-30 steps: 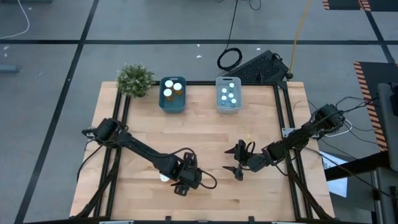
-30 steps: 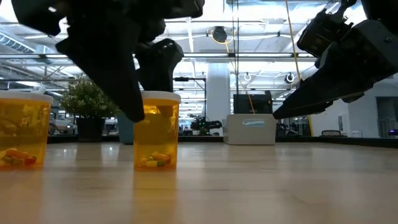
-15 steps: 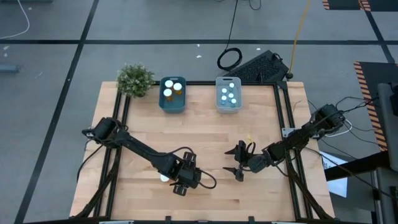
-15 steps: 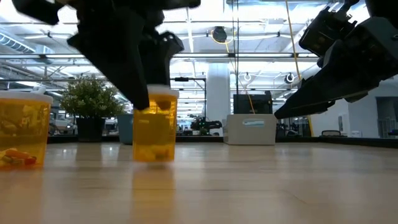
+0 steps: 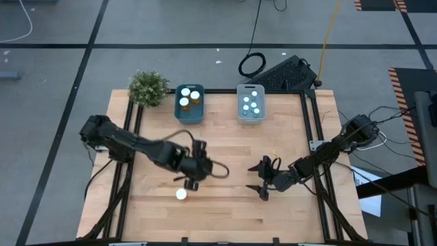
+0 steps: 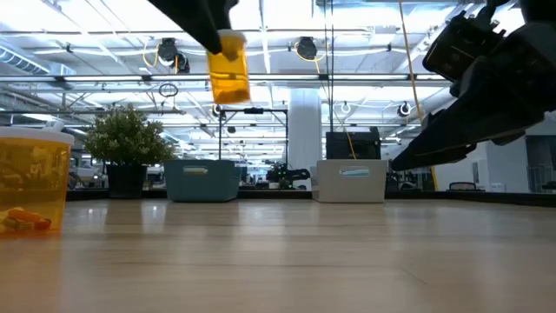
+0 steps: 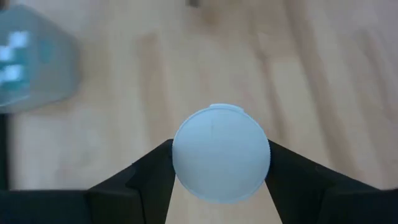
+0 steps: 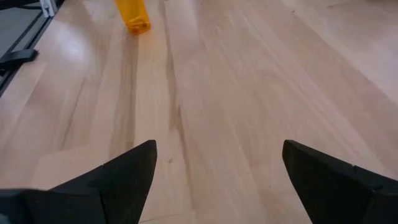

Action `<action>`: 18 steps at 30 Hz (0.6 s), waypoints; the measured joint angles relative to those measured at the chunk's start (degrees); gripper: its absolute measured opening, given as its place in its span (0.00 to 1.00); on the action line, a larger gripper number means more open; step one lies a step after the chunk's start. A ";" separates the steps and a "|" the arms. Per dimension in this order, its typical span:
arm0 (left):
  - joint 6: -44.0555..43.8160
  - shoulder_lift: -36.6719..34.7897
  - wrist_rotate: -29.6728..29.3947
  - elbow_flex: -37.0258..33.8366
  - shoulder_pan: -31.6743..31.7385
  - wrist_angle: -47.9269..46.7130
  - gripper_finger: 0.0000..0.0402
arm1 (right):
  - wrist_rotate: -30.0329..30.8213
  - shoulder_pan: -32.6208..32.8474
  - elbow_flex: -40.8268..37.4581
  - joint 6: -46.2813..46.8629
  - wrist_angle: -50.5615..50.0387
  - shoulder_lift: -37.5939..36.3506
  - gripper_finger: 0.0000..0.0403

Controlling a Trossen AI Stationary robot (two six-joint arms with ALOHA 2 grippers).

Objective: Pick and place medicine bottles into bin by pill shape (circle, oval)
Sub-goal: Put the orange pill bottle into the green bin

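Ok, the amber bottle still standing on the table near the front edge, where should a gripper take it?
Grip the amber bottle around its body just under the white cap, coming straight down from above. It stands upright and alone on bare table, so fingers can straddle either side. The left gripper is shut on another bottle; the right gripper is open.

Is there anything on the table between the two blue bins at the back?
No. In the high view, only bare wood shows between the left bin and the right bin; the table has nothing in that gap.
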 joint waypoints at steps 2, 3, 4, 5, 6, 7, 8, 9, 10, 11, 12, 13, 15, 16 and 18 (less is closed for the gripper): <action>0.84 -2.65 -1.73 0.00 1.79 -2.62 0.56 | 0.06 0.50 0.00 0.20 0.02 0.00 0.85; 1.37 -3.89 -2.59 0.00 3.01 -3.27 0.56 | 0.15 0.66 0.00 0.22 0.23 0.00 0.85; 1.93 -5.34 -3.25 0.00 4.24 -3.62 0.56 | 0.15 0.85 0.02 0.22 0.22 0.00 0.85; 2.39 -6.52 -3.82 0.00 5.57 -4.44 0.56 | 0.32 1.09 0.00 0.22 0.23 0.00 0.85; 3.08 -7.55 -4.07 0.00 7.12 -5.21 0.57 | 0.86 1.27 0.00 0.31 0.46 0.00 0.85; 3.92 -8.71 -4.12 0.00 8.72 -5.34 0.57 | 1.40 1.53 0.02 0.47 0.63 0.00 0.85; 4.75 -9.77 -4.11 0.00 10.29 -5.38 0.57 | 1.65 1.75 0.02 0.62 0.63 0.00 0.85; 5.53 -10.63 -4.11 0.00 11.99 -5.66 0.57 | 1.78 1.97 0.00 0.63 0.63 0.00 0.85; 6.49 -11.43 -4.11 0.00 13.83 -5.96 0.57 | 1.79 2.02 0.01 0.70 0.68 0.00 0.85; 7.57 -12.11 -4.08 0.00 15.66 -5.99 0.57 | 1.77 2.07 0.02 0.88 0.65 0.00 0.85; 8.51 -12.65 -3.98 0.00 17.51 -5.98 0.57 | 1.79 2.19 0.01 1.13 0.57 0.00 0.85; 9.38 -13.14 -3.33 0.00 19.56 -6.04 0.57 | 1.79 2.31 0.00 1.34 0.58 0.00 0.85; 11.31 -13.67 -1.39 -0.01 23.70 -5.99 0.57 | 1.81 2.34 0.02 1.69 0.29 0.00 0.85; 12.12 -13.74 -0.23 0.00 25.77 -5.81 0.57 | 1.81 2.34 0.00 1.79 0.11 0.00 0.85; 13.57 -13.61 2.06 -0.02 29.78 -5.92 0.57 | 1.81 2.37 0.00 2.14 0.16 0.00 0.85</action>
